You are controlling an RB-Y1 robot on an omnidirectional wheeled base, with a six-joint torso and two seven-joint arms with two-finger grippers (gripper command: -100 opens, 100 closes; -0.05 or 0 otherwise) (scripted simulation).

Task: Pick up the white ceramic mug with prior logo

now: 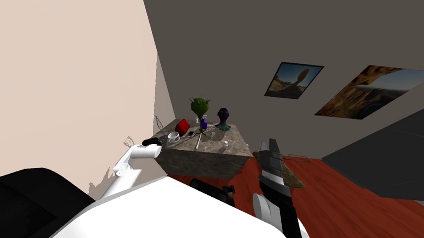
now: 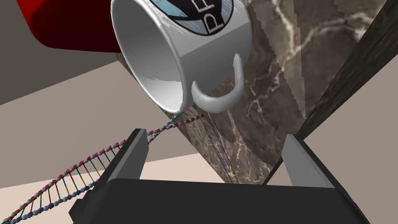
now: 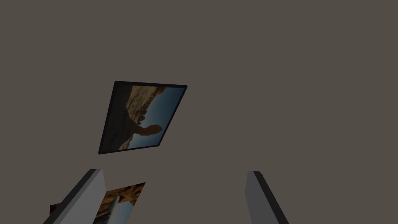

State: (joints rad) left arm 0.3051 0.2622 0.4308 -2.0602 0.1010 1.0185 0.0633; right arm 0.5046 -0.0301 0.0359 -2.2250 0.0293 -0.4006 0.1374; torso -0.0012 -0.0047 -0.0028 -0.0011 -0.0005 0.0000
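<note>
White glossy mug w/ round blue-black logo (image 1: 173,136) on brown marbled table (image 1: 211,160), centre-left in head view, beside red block (image 1: 182,126). L gripper (image 2: 214,137) fingers apart, just short of mug handle. No grasp yet; approach, clamp, lift remain. R gripper (image 3: 173,172) apart, idle.

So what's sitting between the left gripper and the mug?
In the left wrist view, a thin beaded helix model runs from beside the open left gripper to the rim of the mug; otherwise only the marble tabletop.
</note>
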